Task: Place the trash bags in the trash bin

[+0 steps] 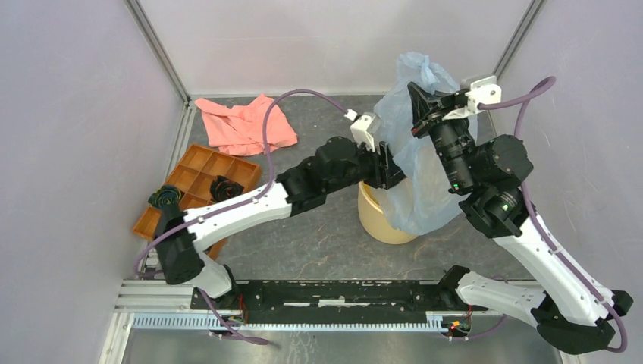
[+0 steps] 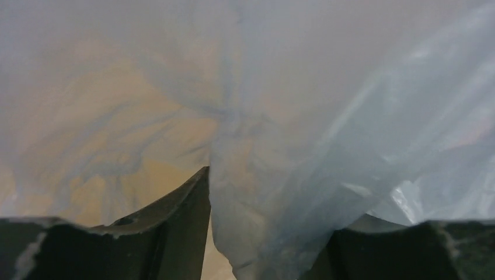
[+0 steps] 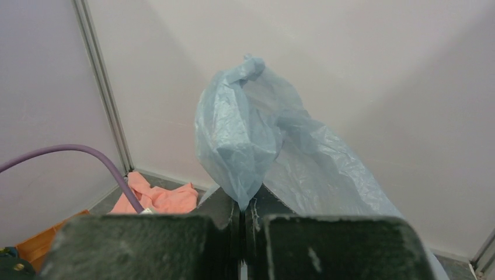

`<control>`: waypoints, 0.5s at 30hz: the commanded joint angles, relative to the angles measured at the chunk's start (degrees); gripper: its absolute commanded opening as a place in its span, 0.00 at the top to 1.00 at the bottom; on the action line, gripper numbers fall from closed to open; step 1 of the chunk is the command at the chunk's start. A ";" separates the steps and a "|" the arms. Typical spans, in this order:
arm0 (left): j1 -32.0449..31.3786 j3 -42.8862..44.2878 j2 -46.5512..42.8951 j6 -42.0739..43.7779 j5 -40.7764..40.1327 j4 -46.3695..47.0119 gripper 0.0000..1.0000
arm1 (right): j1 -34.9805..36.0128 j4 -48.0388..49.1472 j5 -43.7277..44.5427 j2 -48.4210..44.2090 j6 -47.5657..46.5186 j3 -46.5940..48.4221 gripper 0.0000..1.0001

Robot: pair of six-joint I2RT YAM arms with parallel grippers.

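The pale blue-grey trash bag (image 1: 426, 189) hangs stretched from high up down over the far right rim of the pale yellow trash bin (image 1: 377, 221). My right gripper (image 1: 417, 97) is raised above the bin and shut on the bag's upper part; in the right wrist view the film (image 3: 245, 134) bunches out of the closed jaws (image 3: 241, 205). My left gripper (image 1: 393, 168) is at the bag's left side just above the bin. In the left wrist view its jaws (image 2: 280, 201) stand wide apart with bag film (image 2: 303, 151) between them and the yellow bin (image 2: 117, 140) showing through behind.
A salmon-pink cloth (image 1: 243, 121) lies at the back left. An orange compartmented tray (image 1: 199, 176) with black items (image 1: 225, 186) stands at the left. Enclosure walls close in at the back and both sides. A purple cable (image 3: 87, 153) crosses the right wrist view.
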 commanded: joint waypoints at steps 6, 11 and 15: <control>-0.90 3.98 6.65 6.07 -8.29 -5.86 0.52 | -3.65 4.52 0.94 1.27 0.62 -6.22 0.99; -0.90 6.26 8.87 7.14 -6.75 -13.24 0.56 | -4.33 3.78 1.12 -2.62 1.41 -13.34 0.99; -0.89 2.88 9.54 6.87 -8.77 -13.10 0.57 | -4.29 3.33 -0.84 -3.74 3.67 -17.59 1.00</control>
